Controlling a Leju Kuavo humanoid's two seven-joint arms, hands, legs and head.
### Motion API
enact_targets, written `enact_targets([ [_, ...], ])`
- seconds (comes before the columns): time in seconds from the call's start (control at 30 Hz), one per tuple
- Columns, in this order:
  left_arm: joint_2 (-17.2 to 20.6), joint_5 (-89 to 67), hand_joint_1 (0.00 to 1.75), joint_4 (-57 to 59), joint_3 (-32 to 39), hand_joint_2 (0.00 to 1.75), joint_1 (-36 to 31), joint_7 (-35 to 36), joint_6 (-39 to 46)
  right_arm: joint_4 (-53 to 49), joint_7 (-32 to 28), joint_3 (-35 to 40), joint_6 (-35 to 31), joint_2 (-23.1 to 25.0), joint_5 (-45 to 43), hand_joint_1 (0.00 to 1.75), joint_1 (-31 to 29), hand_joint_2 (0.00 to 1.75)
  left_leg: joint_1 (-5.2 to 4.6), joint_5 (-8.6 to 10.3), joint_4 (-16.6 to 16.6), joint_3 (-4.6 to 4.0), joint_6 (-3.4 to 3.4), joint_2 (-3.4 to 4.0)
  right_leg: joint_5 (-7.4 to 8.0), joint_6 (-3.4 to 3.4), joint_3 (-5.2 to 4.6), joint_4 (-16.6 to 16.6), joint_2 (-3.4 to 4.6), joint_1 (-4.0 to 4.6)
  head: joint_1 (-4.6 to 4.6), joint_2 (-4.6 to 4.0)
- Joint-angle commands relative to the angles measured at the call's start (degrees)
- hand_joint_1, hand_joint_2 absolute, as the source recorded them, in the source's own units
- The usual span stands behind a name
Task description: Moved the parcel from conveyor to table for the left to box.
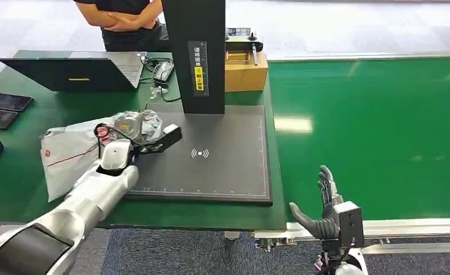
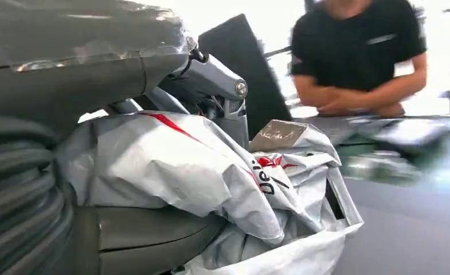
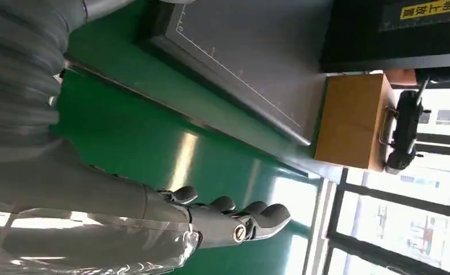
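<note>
left hand (image 2: pixel 171 143) gripping crumpled parcel (image 2: pixel 222 183), person (image 2: pixel 354 51) behind

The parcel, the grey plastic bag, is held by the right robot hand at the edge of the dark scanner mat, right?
Not quite: the left robot hand holds the parcel at the edge of the scanner mat, as the head view shows. The right robot hand is open over the green conveyor.

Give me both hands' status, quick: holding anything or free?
Left hand: closed on the grey parcel, at the scanner mat's left edge.
Right hand: open and holding nothing, fingers stretched out above the green conveyor.
</note>
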Motion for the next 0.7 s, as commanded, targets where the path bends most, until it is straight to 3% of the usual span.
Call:
enact_targets([
  [0.03, 7.7, 1.4, 1.75, 2.9, 15.0, 1.75, -2.5, 2.2, -2.0, 0.8, 0.4, -0.7, -0.4, 0.0, 0.1, 0.00, 0.0, 1.75, 0.08, -0.05, 0.0, 0.06, -0.17, 0.21, 0.03, 0.04, 0.00, 0.0, 0.26, 0.05, 0.00, 0.00],
  [0.23, 10.0, 2.2, 1.75, 3.4, 22.0, 1.75, -4.0, 2.5, -3.1, 1.0, 0.9, -1.0, -1.2, -0.2, 0.2, 0.00, -1.1, 1.75, 0.11, -0.03, 0.1, -0.04, -0.16, 0.11, 0.02, 0.05, -0.04, 0.0, 0.16, 0.08, 0.00, 0.00],
  [0.37, 10.6, 5.6, 1.75, 3.5, 28.8, 1.75, -4.4, -1.6, -4.0, 1.1, 1.2, -1.0, -1.3, -0.2, 0.1, 0.00, -1.4, 1.75, 0.10, -0.03, 0.0, -0.02, -0.18, 0.10, 0.02, 0.08, -0.01, 0.0, 0.16, 0.06, 0.00, 0.00],
  [0.6, 10.8, 5.1, 1.75, 2.7, 30.0, 1.75, -3.8, -3.7, -2.1, 1.0, 1.2, -1.1, -1.3, -0.1, 0.1, 0.00, -1.4, 1.75, 0.07, -0.01, 0.0, 0.01, -0.17, -0.04, -0.01, 0.07, 0.05, 0.0, 0.02, 0.04, 0.00, 0.00],
  [0.7, 10.4, 4.9, 1.75, 1.8, 31.4, 1.75, -2.6, -7.8, 2.7, 0.8, 1.2, -1.4, -1.3, 0.2, 0.1, 0.00, -1.3, 1.75, 0.09, -0.01, 0.0, 0.06, -0.23, -0.04, 0.00, 0.10, 0.10, -0.1, 0.04, 0.04, 0.00, 0.00],
])
